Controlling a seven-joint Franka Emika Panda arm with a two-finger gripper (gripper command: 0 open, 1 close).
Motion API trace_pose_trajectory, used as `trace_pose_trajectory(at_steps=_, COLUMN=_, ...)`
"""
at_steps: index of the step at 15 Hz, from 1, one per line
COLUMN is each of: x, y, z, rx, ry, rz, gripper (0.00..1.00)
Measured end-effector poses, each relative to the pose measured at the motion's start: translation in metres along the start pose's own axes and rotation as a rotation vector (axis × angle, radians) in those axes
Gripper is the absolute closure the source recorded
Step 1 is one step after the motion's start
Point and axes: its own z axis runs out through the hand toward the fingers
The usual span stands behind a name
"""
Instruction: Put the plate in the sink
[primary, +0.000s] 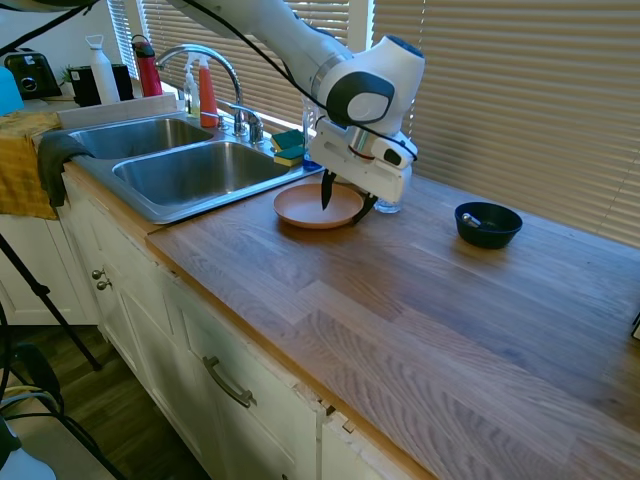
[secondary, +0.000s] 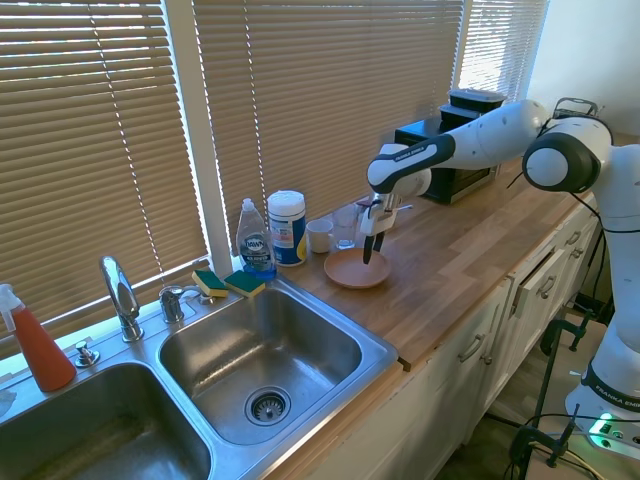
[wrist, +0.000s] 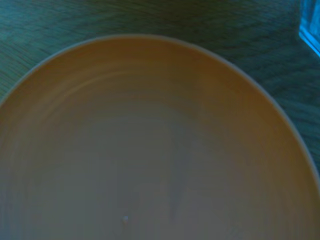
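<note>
One round, shallow terracotta-orange plate (primary: 310, 205)

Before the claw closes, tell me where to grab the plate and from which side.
Grip the plate by its low raised rim, coming from above at the edge away from the sink. It lies flat on the counter, so probably only the rim fits between the open claw fingers.

Layout: countertop w/ sink at one end.
Plate (primary: 312, 207) lies on counter (primary: 400, 300) just beside sink (primary: 190, 172); gripper (primary: 345, 203) over its far edge, possibly touching; bowl (primary: 488, 224) well apart, beyond plate.
</note>
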Motion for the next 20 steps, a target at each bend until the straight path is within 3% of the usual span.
trace_pose_trajectory(at_steps=10, x=0.0074, y=-0.0015, z=0.0089, rx=0.049, ry=-0.004, rz=0.034, gripper=1.00)
trace_pose_trajectory(at_steps=20, x=0.0091, y=0.0032, z=0.0094, rx=0.142, ry=-0.038, rz=0.054, gripper=1.00)
